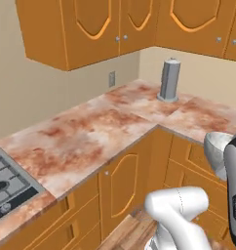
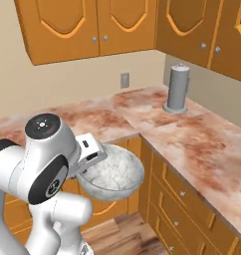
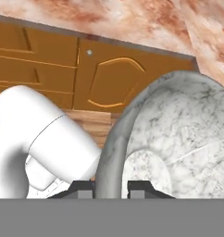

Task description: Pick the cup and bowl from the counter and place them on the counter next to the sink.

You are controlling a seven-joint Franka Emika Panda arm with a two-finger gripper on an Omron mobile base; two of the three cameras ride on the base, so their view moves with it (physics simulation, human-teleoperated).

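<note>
While the bowl [image 2: 112,173] hangs in the air off the near edge of the counter [image 1: 90,132], nothing of it touches the stone. Going left to right in the left base view: a stove [image 1: 5,183] sits at the far left of the counter, bare marbled stone runs through the middle to the corner, a grey cylinder [image 1: 169,80] stands upright at the far corner, and the bowl shows at the right edge, over the cabinet fronts.

The gripper [image 3: 111,187] is nearly closed, its two fingertips [image 3: 84,187] pinching the bowl's rim, one on each side of the wall, as the hand view shows. In the right base view the bowl rides open side up, just right of the hand, with its pale inside showing.

The counter lies beyond and above the bowl's rim level, or about even with it; which, I cannot tell. My judgement is that the bowl is in transit. No sink is visible from here, so the set-down place cannot be fixed, and the base may need to drive first.
</note>
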